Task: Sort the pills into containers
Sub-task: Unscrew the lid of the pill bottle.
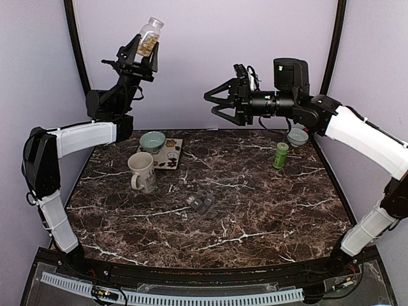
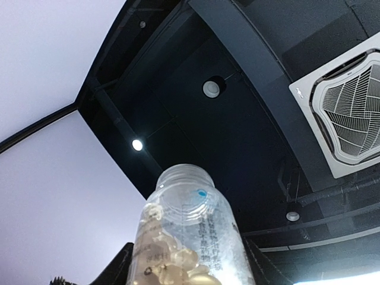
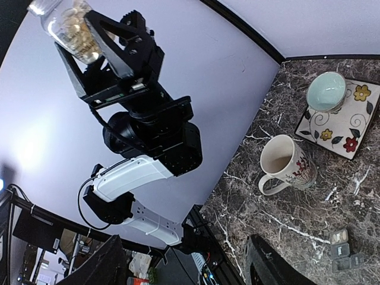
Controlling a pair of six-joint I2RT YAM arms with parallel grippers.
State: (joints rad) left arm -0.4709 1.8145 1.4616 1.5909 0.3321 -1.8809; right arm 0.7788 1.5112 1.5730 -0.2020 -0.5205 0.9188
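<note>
While lilac walls [image 1: 191, 64] surround it, the marble table [image 1: 268, 210] bears containers [image 1: 200, 204].

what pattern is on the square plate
The plate: white, with swirls and flowers; right wrist view.

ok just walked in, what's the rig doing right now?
Pill sorting, with no pouring under way. The left arm holds a clear jar of tan pills upright, high above the table's back left, jaws shut on it. The right arm hangs in mid-air opposite, jaws open and empty. The grey compartment strip sits mid-table, apart from the mug and the teal bowl.
</note>
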